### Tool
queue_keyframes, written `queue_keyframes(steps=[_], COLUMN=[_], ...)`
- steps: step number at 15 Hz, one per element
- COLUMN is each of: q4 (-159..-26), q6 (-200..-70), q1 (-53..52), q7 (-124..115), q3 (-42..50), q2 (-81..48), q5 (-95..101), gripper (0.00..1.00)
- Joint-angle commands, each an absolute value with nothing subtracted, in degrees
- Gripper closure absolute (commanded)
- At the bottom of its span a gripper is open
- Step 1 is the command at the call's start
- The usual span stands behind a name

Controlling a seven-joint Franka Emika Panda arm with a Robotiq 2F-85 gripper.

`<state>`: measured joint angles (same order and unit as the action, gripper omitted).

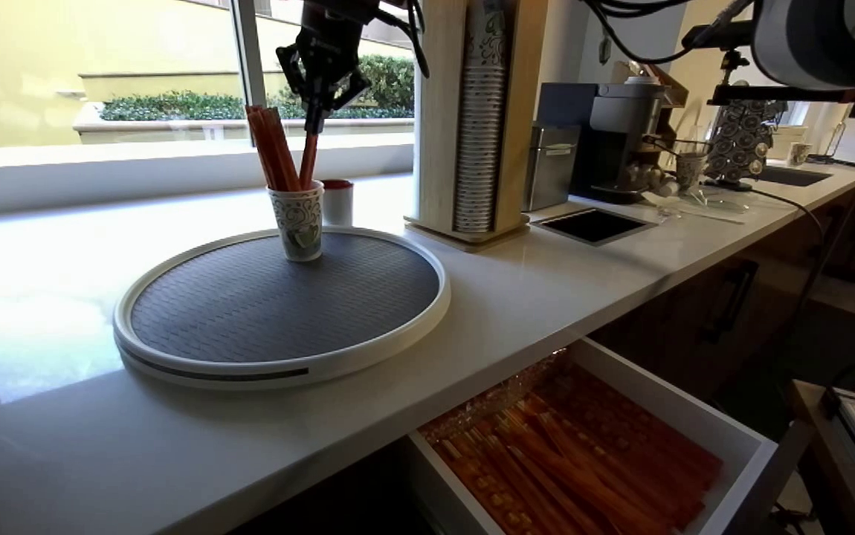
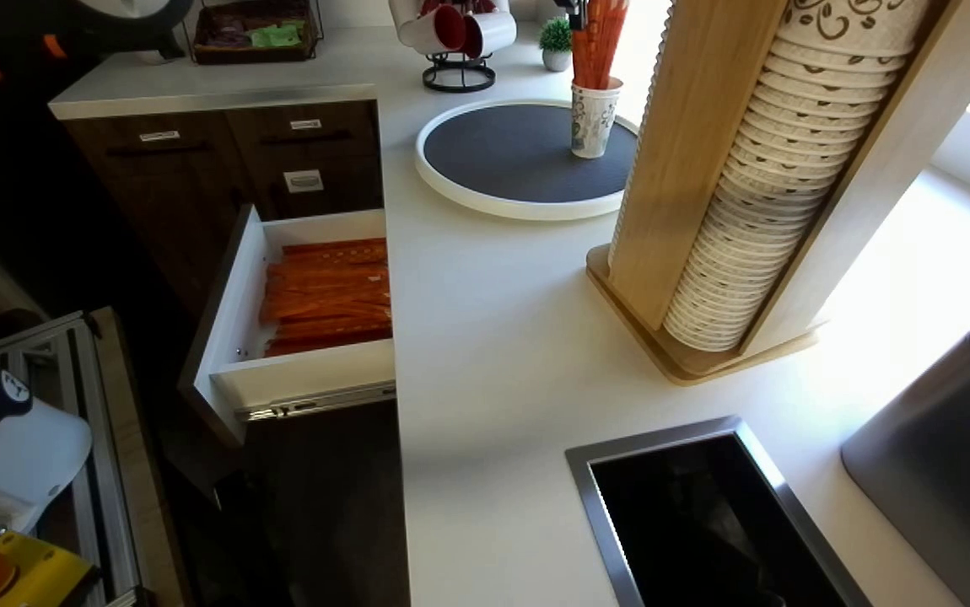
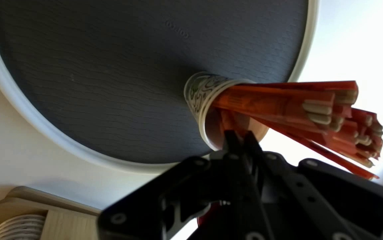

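Observation:
My gripper (image 1: 314, 128) points down over a patterned paper cup (image 1: 299, 229) and is shut on a thin orange-red packet (image 1: 308, 157). In the wrist view the fingertips (image 3: 241, 134) are nearly together, with the packet (image 3: 227, 120) between them and its lower end inside the cup (image 3: 200, 95). A bundle of orange packets with pale sticks (image 3: 278, 101) leans in the same cup, beside my fingers. The cup stands upright on a dark round turntable (image 1: 249, 312) with a white rim. In an exterior view the gripper (image 2: 573, 12) is mostly out of frame above the cup (image 2: 593, 125).
A tall wooden cup holder (image 1: 439, 111) stands close to the turntable. An open drawer (image 2: 308, 371) below the counter holds many orange packets (image 2: 325, 287). A red-lined white cup (image 1: 338, 206) stands behind the paper cup. A mug rack (image 2: 458, 80) and small plant (image 2: 556, 38) stand beyond.

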<state>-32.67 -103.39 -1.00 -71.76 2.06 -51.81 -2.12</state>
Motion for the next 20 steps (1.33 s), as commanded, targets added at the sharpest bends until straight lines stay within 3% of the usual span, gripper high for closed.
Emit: queue_keyframes(steps=[1, 20], q4=[-39.23, -80.06], q6=[-101.12, -110.49], q1=[-0.20, 1.49], q7=[-70.60, -64.11], q3=[0.78, 1.18], q2=[-47.54, -21.45], q5=[-3.66, -3.28], gripper=[0.98, 0.98])
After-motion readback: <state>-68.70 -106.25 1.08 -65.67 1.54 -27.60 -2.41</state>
